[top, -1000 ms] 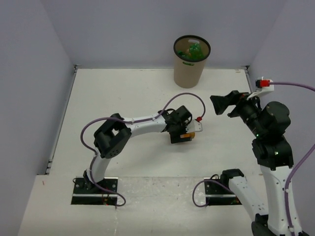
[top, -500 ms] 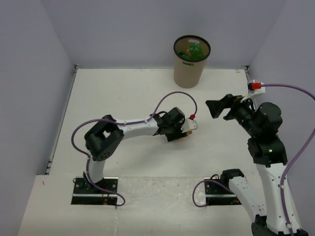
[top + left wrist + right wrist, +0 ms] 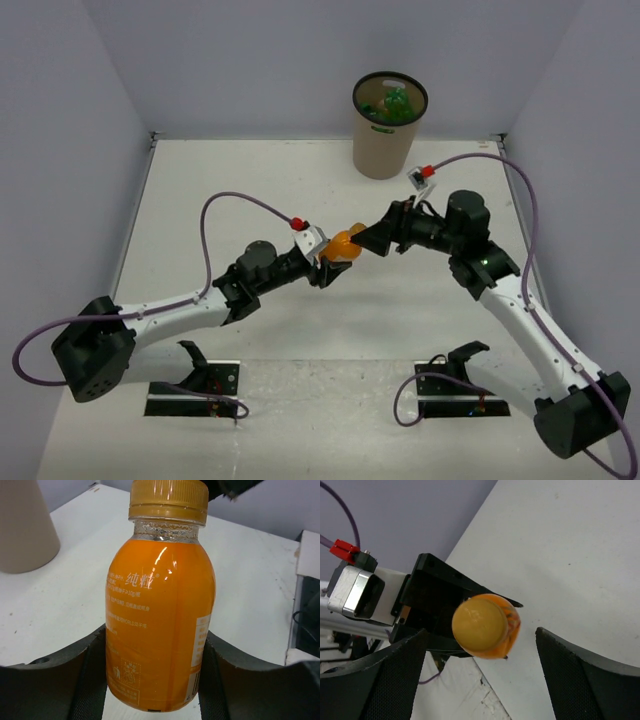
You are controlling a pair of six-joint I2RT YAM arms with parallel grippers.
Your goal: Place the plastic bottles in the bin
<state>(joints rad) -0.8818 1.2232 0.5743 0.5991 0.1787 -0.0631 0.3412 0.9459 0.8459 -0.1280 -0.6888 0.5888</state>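
Note:
A stubby orange plastic bottle (image 3: 346, 243) with a yellow cap is held off the table, and my left gripper (image 3: 333, 256) is shut on its lower body. In the left wrist view the bottle (image 3: 160, 605) fills the space between both black pads (image 3: 90, 680). My right gripper (image 3: 372, 238) is open and faces the cap end. In the right wrist view its fingers (image 3: 385, 680) stand wide on either side of the bottle (image 3: 485, 625) without touching it. The tan bin (image 3: 383, 150) stands at the far edge and holds green bottles (image 3: 395, 103).
White table (image 3: 230, 190) with grey walls on three sides. The bin (image 3: 22, 530) shows at the left wrist view's upper left. Purple cables loop above both arms. Black base plates (image 3: 190, 385) lie at the near edge.
My left gripper closed on the orange bottle, lifted it and swung to point right. My right gripper came leftward and down to face the bottle's cap.

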